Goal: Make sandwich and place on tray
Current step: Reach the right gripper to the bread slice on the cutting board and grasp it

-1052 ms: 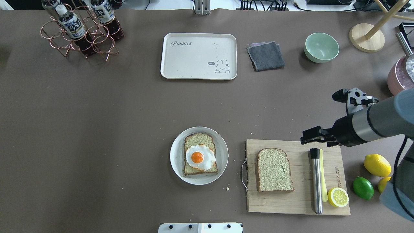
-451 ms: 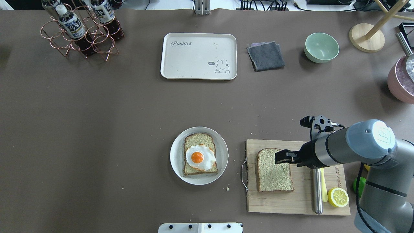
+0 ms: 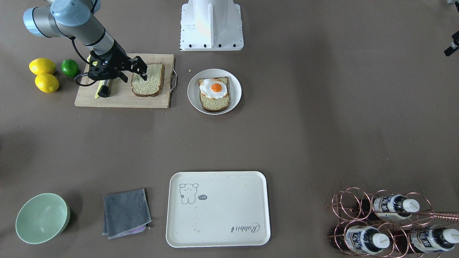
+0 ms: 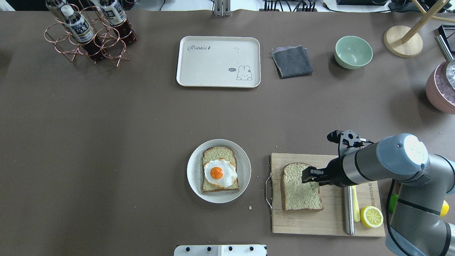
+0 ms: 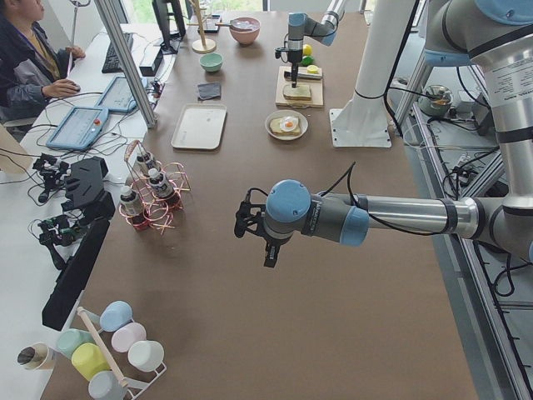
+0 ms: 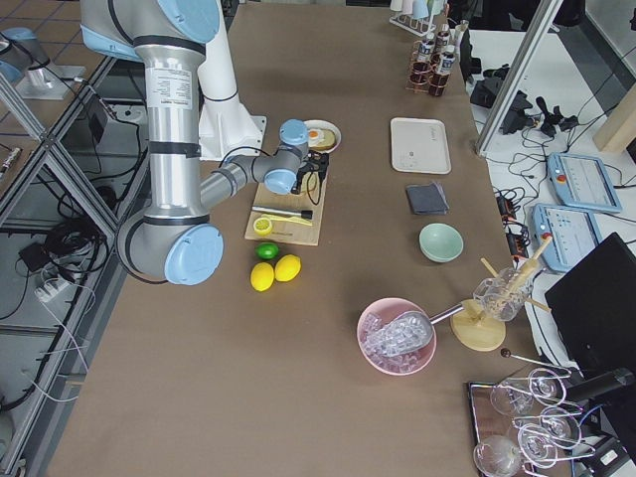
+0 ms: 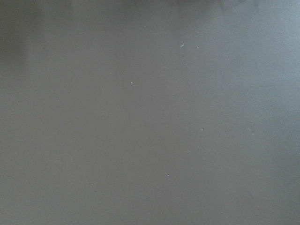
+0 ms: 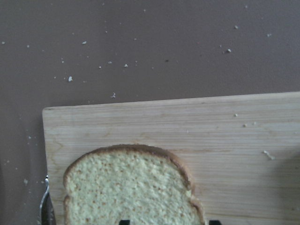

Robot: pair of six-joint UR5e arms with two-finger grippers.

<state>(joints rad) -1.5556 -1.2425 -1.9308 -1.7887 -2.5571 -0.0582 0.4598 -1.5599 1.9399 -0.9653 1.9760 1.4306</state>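
Note:
One bread slice (image 4: 300,190) lies flat on the wooden cutting board (image 4: 330,222). A second slice with a fried egg (image 4: 219,172) on top sits on the round white plate (image 4: 193,170). The cream tray (image 4: 213,67) with the rabbit drawing is bare at the table's far side. My right gripper (image 4: 308,176) is partly open, closing, and hovers over the far right corner of the board's slice (image 8: 129,187); its tips barely show in the right wrist view. My left gripper (image 5: 250,227) hangs over bare table far from the food; it is open.
A steel muddler (image 4: 347,202), a yellow stick and a half lemon (image 4: 371,216) lie on the board's right part. Lemons and a lime (image 3: 70,67) sit beside it. A grey cloth (image 4: 292,61), green bowl (image 4: 353,52), bottle rack (image 4: 89,33) and pink ice bowl (image 4: 440,89) line the far side.
My right arm has swung left and down from beyond the board's far right corner. Its gripper now sits over the bread slice's far right corner. Nothing else has moved.

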